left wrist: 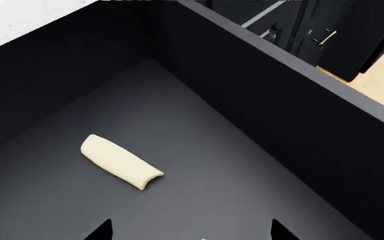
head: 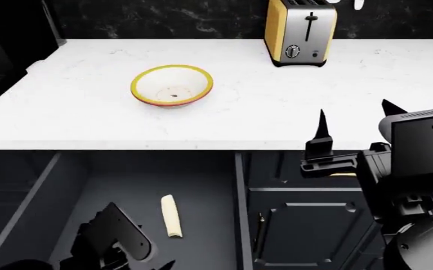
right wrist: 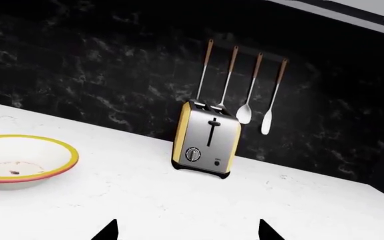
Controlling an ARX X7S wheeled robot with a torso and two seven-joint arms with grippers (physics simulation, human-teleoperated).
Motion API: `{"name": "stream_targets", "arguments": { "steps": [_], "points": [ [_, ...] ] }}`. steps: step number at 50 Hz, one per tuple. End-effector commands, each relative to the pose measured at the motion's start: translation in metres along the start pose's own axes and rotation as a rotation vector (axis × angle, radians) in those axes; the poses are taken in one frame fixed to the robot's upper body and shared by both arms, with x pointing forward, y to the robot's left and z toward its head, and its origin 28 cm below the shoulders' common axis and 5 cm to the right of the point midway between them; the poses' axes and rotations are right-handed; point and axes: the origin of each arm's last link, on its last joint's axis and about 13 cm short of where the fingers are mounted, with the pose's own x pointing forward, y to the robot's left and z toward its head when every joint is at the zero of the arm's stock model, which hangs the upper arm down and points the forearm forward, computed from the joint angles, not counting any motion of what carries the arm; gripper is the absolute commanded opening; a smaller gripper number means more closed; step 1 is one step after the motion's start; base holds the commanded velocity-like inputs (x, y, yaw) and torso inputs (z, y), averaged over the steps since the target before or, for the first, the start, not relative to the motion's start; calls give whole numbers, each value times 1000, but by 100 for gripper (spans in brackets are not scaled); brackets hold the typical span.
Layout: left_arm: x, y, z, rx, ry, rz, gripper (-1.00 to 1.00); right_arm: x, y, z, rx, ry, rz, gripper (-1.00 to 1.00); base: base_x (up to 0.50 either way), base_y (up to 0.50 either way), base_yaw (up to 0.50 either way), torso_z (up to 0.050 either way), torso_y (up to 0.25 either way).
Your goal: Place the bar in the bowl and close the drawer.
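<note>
Of the bar (left wrist: pixel 203 239) only a sliver of light blue shows, at the very edge of the left wrist view, low in the open drawer (left wrist: pixel 258 100) and between the tips of the left pincer (left wrist: pixel 190 231). It is too little to tell how the bar lies. That pincer hangs inside the drawer with its jaws spread wide, gripping nothing. A pale cream stick (left wrist: pixel 121 161) lies on the drawer floor, near but apart.

The step in hand looks to be the pick-up. The pincer would need to settle over the blue wrapper, not the stick, and close on it. Then comes a lift clear of the drawer wall.

The bowl (head: pixel 160 84) sits empty up on the white surface (head: pixel 276 107), well apart from the toaster (head: pixel 299 32). The right pincer (right wrist: pixel 186 231) hovers over that surface, jaws open and empty.
</note>
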Motion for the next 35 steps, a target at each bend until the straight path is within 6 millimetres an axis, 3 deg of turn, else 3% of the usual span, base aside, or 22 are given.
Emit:
{"name": "stream_targets", "arguments": {
  "steps": [1,21,35],
  "points": [
    [13,-1,-16,-72,95,-37,100,2,2,-2,-1,6,4,100,0,0,0,0,0],
    [19,1,-27,-100,203,-31,100,4,3,-6,-1,12,8,100,0,0,0,0,0],
    [36,0,-35,-79,273,-52,100,6,4,-8,0,17,8,100,0,0,0,0,0]
  ]
}}
